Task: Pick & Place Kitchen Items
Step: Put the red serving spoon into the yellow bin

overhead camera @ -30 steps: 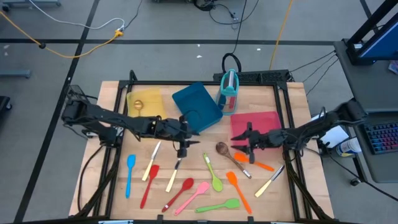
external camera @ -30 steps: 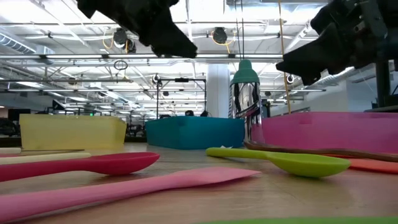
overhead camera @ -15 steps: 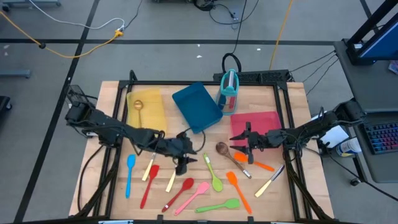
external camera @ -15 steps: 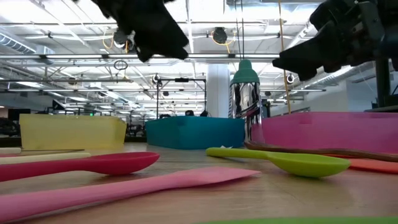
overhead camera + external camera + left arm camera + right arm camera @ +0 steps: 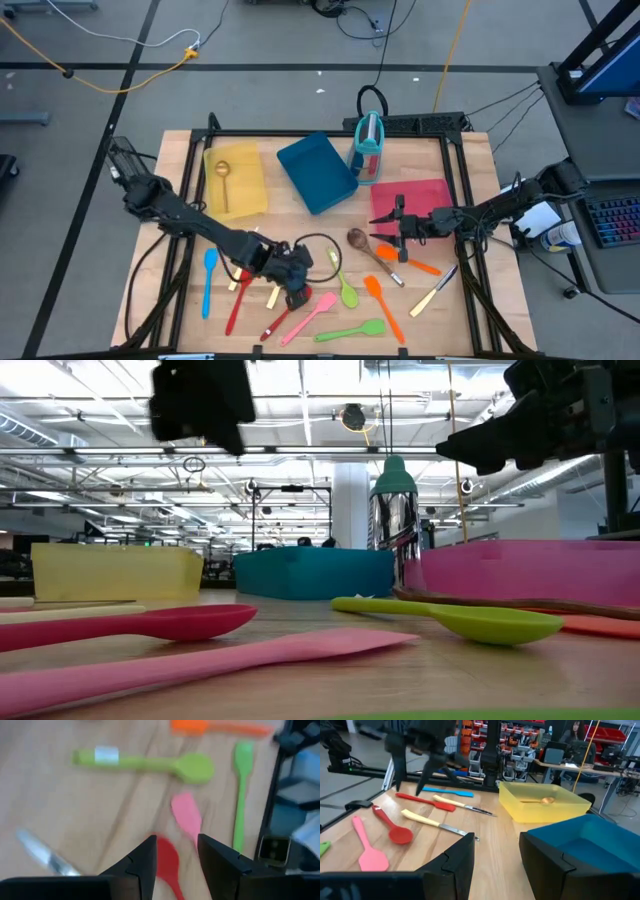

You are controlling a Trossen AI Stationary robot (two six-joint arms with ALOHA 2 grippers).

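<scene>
**Left gripper well above red spoon, right gripper waiting by red tray**

Nearest the front edge: green spatula [image 5: 352, 330], flat on the table [image 5: 180, 150]. Just behind it, pink spatula [image 5: 318, 308] and red spoon [image 5: 167, 865] side by side, both slanting.

Above the red spoon's bowl: left gripper [image 5: 297, 293], fingers [image 5: 145, 865] spread, the bowl showing in the gap between them. Touching neither the spoon nor the table. Nothing pinched.

To that gripper's left: cream knife [image 5: 272, 297], red spatula [image 5: 237, 300], then blue spoon [image 5: 208, 280], all lying roughly front to back. To its right: green spoon [image 5: 342, 280], orange spatula [image 5: 383, 305] and, farther right, another cream-handled knife [image 5: 435, 292].

Mid-table on the right: wooden spoon [image 5: 370, 250], slanting, bowl toward the middle. Just beside it, right gripper [image 5: 397, 228] hanging over the front left corner of the red tray [image 5: 425, 195], fingers [image 5: 460, 865] spread, nothing between them. Orange utensil [image 5: 420, 265] on the table below that arm.

Farther back: yellow tray [image 5: 245, 190] on the left with a gold spoon [image 5: 222, 175] inside, blue tray [image 5: 315, 172] in the middle, set askew.

At the back: teal holder [image 5: 368, 145], upright, just behind the red tray.
</scene>
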